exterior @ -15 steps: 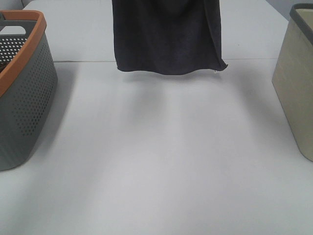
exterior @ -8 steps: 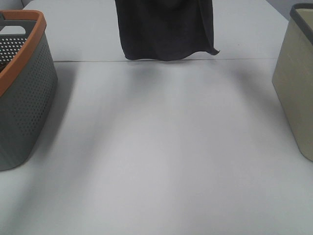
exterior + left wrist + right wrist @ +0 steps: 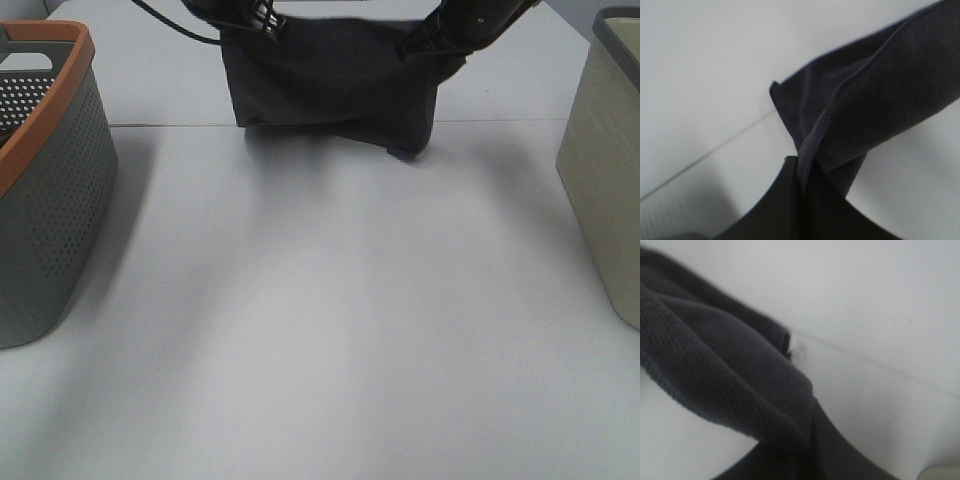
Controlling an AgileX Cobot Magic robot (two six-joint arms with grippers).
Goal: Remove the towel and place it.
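Both grippers pinch our towel's top corners, the left gripper (image 3: 262, 22) on one and the right gripper (image 3: 418, 45) on the other. We hold the towel (image 3: 335, 85) spread at the far side of the table (image 3: 330, 330), its long axis running left to right and its lower edge reaching the tabletop.

No text, brand, number or sign can be read anywhere. The small white tag (image 3: 800, 347) at a corner of the towel (image 3: 715, 380) is too blurred to show any print.
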